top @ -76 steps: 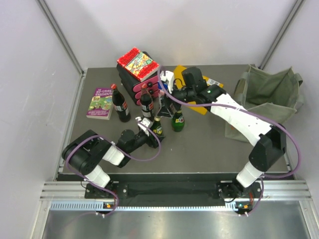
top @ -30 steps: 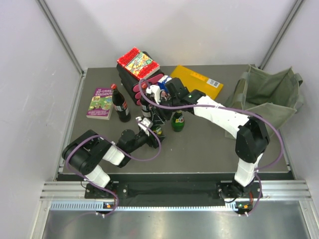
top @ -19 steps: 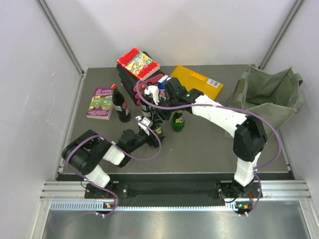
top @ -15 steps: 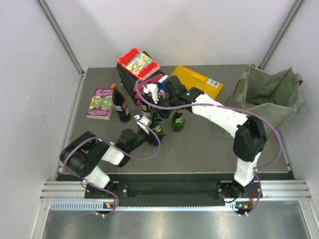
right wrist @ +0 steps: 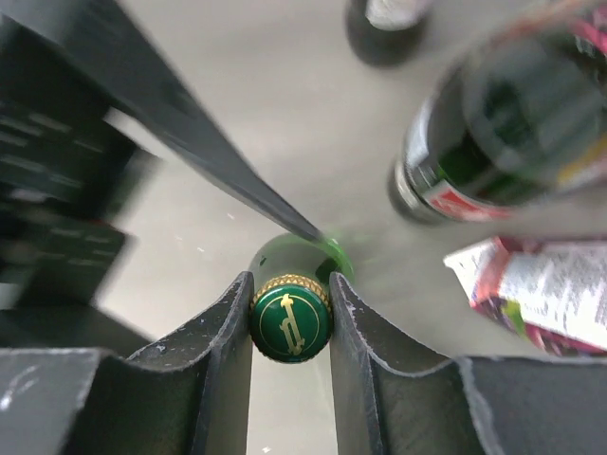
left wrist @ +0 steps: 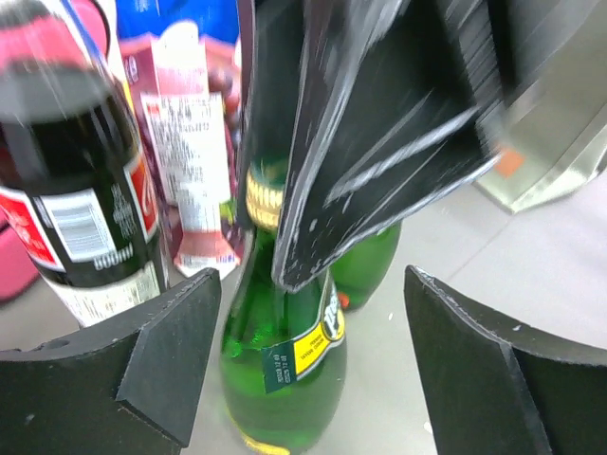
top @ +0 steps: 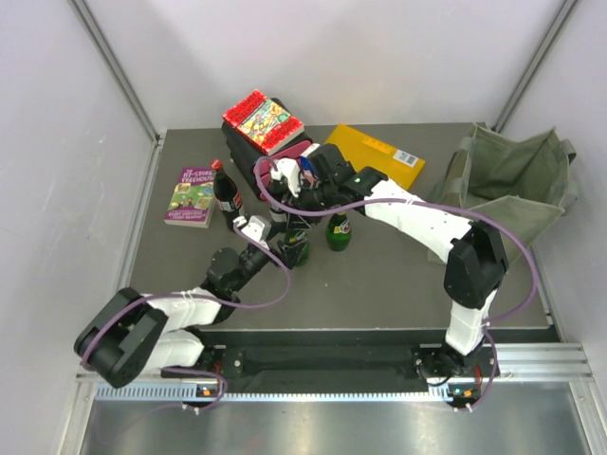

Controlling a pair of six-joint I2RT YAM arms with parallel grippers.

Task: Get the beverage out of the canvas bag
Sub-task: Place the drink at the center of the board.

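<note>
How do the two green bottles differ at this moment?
The near green bottle has the right gripper shut on its cap; nothing touches the far green bottle. The near green bottle stands inside the open left gripper; the far green bottle stands outside it, farther back and to the right. Both are upright on the table, outside the canvas bag.
</note>
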